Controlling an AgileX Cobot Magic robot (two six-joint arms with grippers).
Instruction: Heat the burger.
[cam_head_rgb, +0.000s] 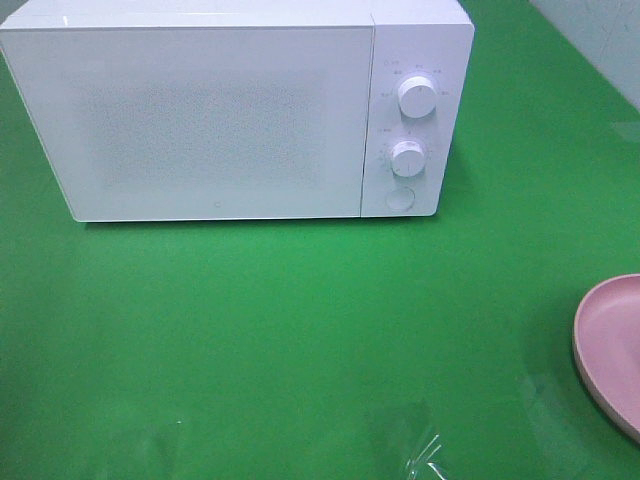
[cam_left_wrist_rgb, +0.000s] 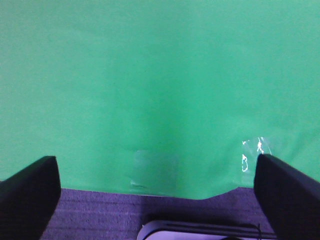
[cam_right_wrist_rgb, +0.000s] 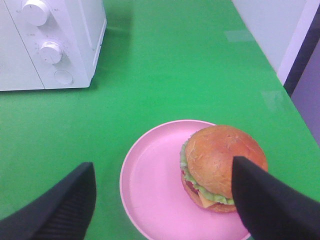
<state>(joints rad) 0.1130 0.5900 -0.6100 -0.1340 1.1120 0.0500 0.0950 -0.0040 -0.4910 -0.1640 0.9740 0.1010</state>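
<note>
Right gripper (cam_right_wrist_rgb: 162, 200) hanging over pink plate (cam_right_wrist_rgb: 150, 185), fingers standing wide apart, gripping nothing. Burger (cam_right_wrist_rgb: 220, 165) sitting on plate, showing in right wrist view only; high view cutting plate (cam_head_rgb: 610, 350) at right edge. Left gripper (cam_left_wrist_rgb: 157, 192) gaping above green table (cam_left_wrist_rgb: 160, 90) edge. Microwave (cam_head_rgb: 220, 120) sitting closed at back, bare green spreading before it.

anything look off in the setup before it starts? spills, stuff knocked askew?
Nothing serious. The burger sits off-centre on the pink plate, and the plate runs partly past the overhead view's right edge. The microwave is upright with its door shut. No spills; only clear tape patches on the green cover.
</note>
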